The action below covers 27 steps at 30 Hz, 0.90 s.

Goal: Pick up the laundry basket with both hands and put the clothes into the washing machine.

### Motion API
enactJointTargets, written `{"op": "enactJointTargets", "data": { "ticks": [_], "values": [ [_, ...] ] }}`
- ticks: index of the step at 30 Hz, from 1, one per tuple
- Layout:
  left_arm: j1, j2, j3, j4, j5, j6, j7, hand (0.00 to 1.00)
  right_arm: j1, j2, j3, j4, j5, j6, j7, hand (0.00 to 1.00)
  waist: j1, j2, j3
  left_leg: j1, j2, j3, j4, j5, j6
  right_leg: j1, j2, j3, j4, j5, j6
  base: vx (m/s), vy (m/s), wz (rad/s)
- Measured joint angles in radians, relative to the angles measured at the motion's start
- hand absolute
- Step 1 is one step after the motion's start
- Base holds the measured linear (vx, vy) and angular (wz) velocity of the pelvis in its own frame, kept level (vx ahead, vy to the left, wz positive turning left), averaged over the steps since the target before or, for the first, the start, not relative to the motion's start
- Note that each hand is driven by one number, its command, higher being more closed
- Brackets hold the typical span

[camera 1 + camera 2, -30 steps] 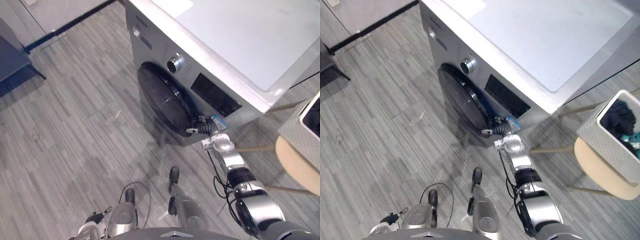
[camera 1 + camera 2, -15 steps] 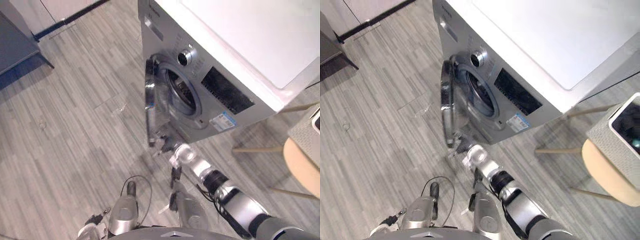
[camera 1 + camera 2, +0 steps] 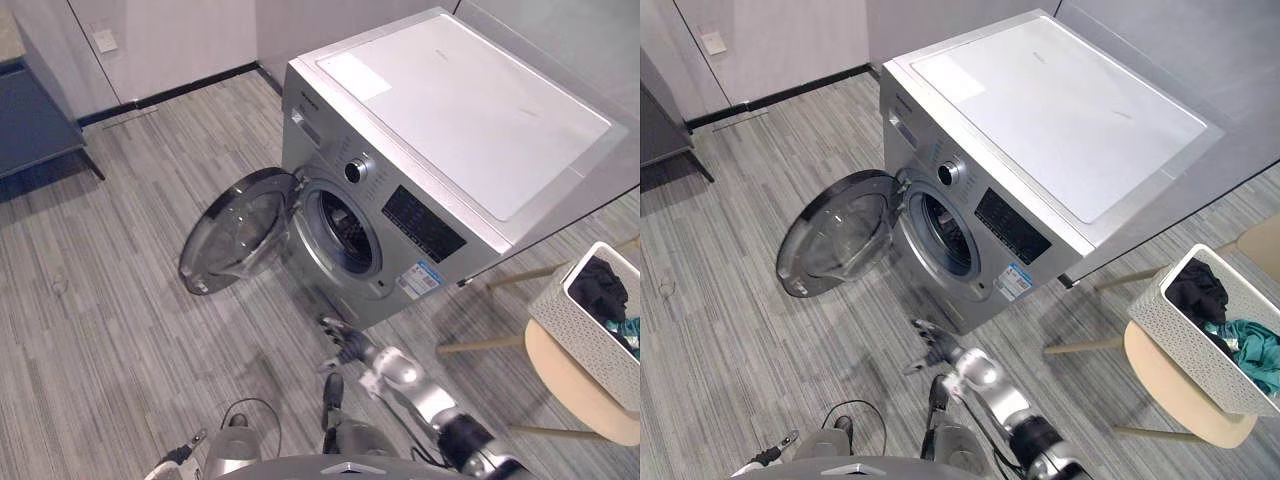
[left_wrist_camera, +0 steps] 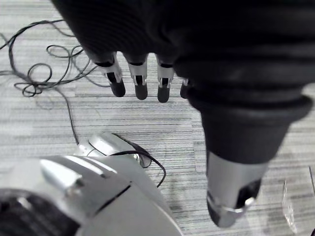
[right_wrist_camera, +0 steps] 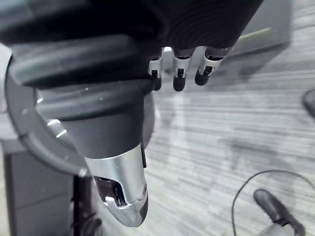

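Grey floor (image 3: 120,300); washing machine door (image 3: 235,232) gapes for loading, laundry basket (image 3: 1185,340) untouched at right; right robot hand (image 3: 345,342) and left robot hand (image 4: 140,78) loose-fingered, empty.

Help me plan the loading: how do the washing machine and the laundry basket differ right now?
The washing machine is silver-grey and stands on the floor; the laundry basket is white, perforated, raised on a round stool. The basket holds dark and teal clothes; the machine's drum looks empty. Both are open.
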Motion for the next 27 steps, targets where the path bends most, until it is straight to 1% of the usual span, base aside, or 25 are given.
{"op": "enactJointTargets", "data": {
  "ticks": [2, 4, 7, 8, 10, 12, 13, 14, 16, 17, 19, 20, 21, 23, 24, 25, 27],
  "values": [
    [-0.018, 0.017, -0.042, 0.000, 0.014, 0.001, 0.000, 0.00, 0.080, -0.017, -0.083, -0.001, -0.005, 0.000, -0.008, 0.00, -0.021, -0.002, -0.002, -0.011, 0.000, 0.021, 0.002, -0.001, -0.001, -0.023, 0.001, 0.015, 0.001, 0.003, -0.001, -0.01, -0.012, -0.23],
    [-0.065, 0.026, -0.059, -0.001, 0.014, 0.000, 0.000, 0.00, 0.139, -0.018, -0.138, -0.007, -0.005, 0.001, -0.011, 0.00, -0.031, -0.005, -0.003, -0.033, -0.002, 0.034, 0.005, 0.000, -0.001, -0.053, 0.003, 0.032, 0.006, 0.019, 0.000, 0.00, -0.016, -0.28],
    [-0.159, 0.051, -0.049, -0.001, -0.005, 0.000, 0.001, 0.00, 0.195, -0.015, -0.193, -0.009, 0.000, 0.001, -0.012, 0.00, -0.062, -0.019, 0.013, -0.039, 0.002, 0.062, 0.024, -0.005, -0.008, -0.078, 0.013, 0.061, 0.006, 0.034, -0.004, 0.01, -0.019, -0.33],
    [-0.205, 0.079, -0.036, -0.012, -0.026, 0.000, 0.001, 0.00, 0.212, -0.008, -0.218, -0.010, 0.005, 0.001, -0.015, 0.00, -0.077, -0.032, 0.032, -0.040, 0.010, 0.074, 0.040, -0.015, -0.013, -0.078, 0.020, 0.069, 0.007, 0.039, -0.004, -0.02, -0.021, -0.37],
    [-0.277, 0.137, -0.029, -0.071, -0.043, -0.003, 0.004, 0.00, 0.238, -0.007, -0.255, -0.033, 0.005, 0.001, -0.022, 0.00, -0.091, -0.062, 0.081, -0.054, 0.020, 0.080, 0.081, -0.035, -0.016, -0.075, 0.032, 0.086, 0.006, 0.046, -0.002, -0.08, -0.027, -0.26],
    [-0.388, 0.229, -0.019, -0.122, -0.065, -0.017, 0.013, 0.00, 0.271, -0.008, -0.294, -0.051, 0.005, 0.002, -0.040, 0.00, -0.110, -0.101, 0.125, -0.104, 0.034, 0.079, 0.154, -0.060, -0.020, -0.098, 0.039, 0.081, 0.001, 0.017, 0.016, -0.15, -0.042, -0.13],
    [-0.414, 0.252, -0.012, -0.127, -0.070, -0.022, 0.019, 0.00, 0.273, -0.008, -0.297, -0.051, 0.005, 0.002, -0.041, 0.00, -0.111, -0.111, 0.139, -0.109, 0.037, 0.081, 0.163, -0.061, -0.021, -0.100, 0.041, 0.080, 0.002, 0.014, 0.020, -0.10, -0.042, -0.16],
    [-0.455, 0.299, 0.009, -0.127, -0.105, -0.028, 0.026, 0.00, 0.279, -0.005, -0.298, -0.050, 0.005, 0.002, -0.042, 0.00, -0.115, -0.127, 0.160, -0.122, 0.044, 0.086, 0.184, -0.069, -0.025, -0.107, 0.046, 0.079, 0.003, 0.014, 0.021, -0.05, -0.027, -0.17],
    [-0.506, 0.359, 0.046, -0.124, -0.145, -0.027, 0.028, 0.00, 0.286, 0.015, -0.297, -0.050, 0.005, 0.002, -0.041, 0.00, -0.114, -0.139, 0.177, -0.141, 0.058, 0.090, 0.216, -0.085, -0.030, -0.118, 0.054, 0.075, 0.004, 0.017, 0.019, -0.03, -0.026, -0.18],
    [-0.534, 0.410, 0.078, -0.119, -0.178, -0.026, 0.031, 0.00, 0.286, 0.041, -0.293, -0.050, 0.005, 0.002, -0.041, 0.00, -0.111, -0.149, 0.183, -0.157, 0.065, 0.096, 0.236, -0.098, -0.033, -0.130, 0.058, 0.066, 0.004, 0.037, 0.010, 0.00, -0.019, -0.15],
    [-0.569, 0.464, 0.106, -0.114, -0.205, -0.025, 0.046, 0.00, 0.284, 0.065, -0.285, -0.045, 0.005, 0.001, -0.040, 0.00, -0.106, -0.157, 0.191, -0.167, 0.074, 0.101, 0.252, -0.106, -0.034, -0.137, 0.065, 0.062, 0.006, 0.052, -0.005, 0.03, -0.002, -0.11],
    [-0.601, 0.504, 0.128, -0.114, -0.232, -0.025, 0.058, 0.00, 0.281, 0.085, -0.279, -0.041, 0.005, 0.001, -0.039, 0.00, -0.104, -0.166, 0.200, -0.167, 0.079, 0.100, 0.258, -0.109, -0.036, -0.137, 0.070, 0.060, 0.006, 0.065, -0.023, 0.05, 0.013, -0.05],
    [-0.617, 0.522, 0.137, -0.114, -0.246, -0.027, 0.066, 0.00, 0.280, 0.091, -0.273, -0.042, 0.005, -0.001, -0.038, 0.00, -0.104, -0.170, 0.206, -0.168, 0.081, 0.099, 0.260, -0.109, -0.037, -0.137, 0.071, 0.059, 0.006, 0.068, -0.026, 0.05, 0.028, -0.02],
    [-0.680, 0.564, 0.160, -0.115, -0.352, -0.039, 0.086, 0.00, 0.280, 0.101, -0.250, -0.036, 0.004, -0.007, -0.033, 0.00, -0.102, -0.186, 0.217, -0.170, 0.083, 0.095, 0.260, -0.109, -0.037, -0.137, 0.074, 0.058, 0.006, 0.074, -0.033, 0.04, 0.042, 0.02],
    [-0.696, 0.570, 0.161, -0.115, -0.379, -0.040, 0.093, 0.00, 0.280, 0.101, -0.244, -0.030, 0.004, -0.010, -0.033, 0.00, -0.102, -0.189, 0.218, -0.170, 0.083, 0.093, 0.260, -0.109, -0.037, -0.136, 0.074, 0.057, 0.006, 0.075, -0.034, 0.04, 0.060, 0.04],
    [-0.726, 0.580, 0.158, -0.115, -0.405, -0.041, 0.102, 0.00, 0.279, 0.102, -0.238, -0.014, 0.005, -0.020, -0.034, 0.00, -0.101, -0.195, 0.219, -0.169, 0.082, 0.086, 0.260, -0.109, -0.037, -0.135, 0.074, 0.056, 0.006, 0.080, -0.041, 0.04, 0.073, 0.04],
    [-0.768, 0.602, 0.154, -0.116, -0.419, -0.046, 0.117, 0.00, 0.272, 0.102, -0.221, -0.002, 0.005, -0.031, -0.035, 0.00, -0.103, -0.211, 0.221, -0.168, 0.079, 0.077, 0.259, -0.108, -0.036, -0.134, 0.074, 0.056, 0.006, 0.085, -0.045, 0.03, 0.079, -0.01]
  ]
}}
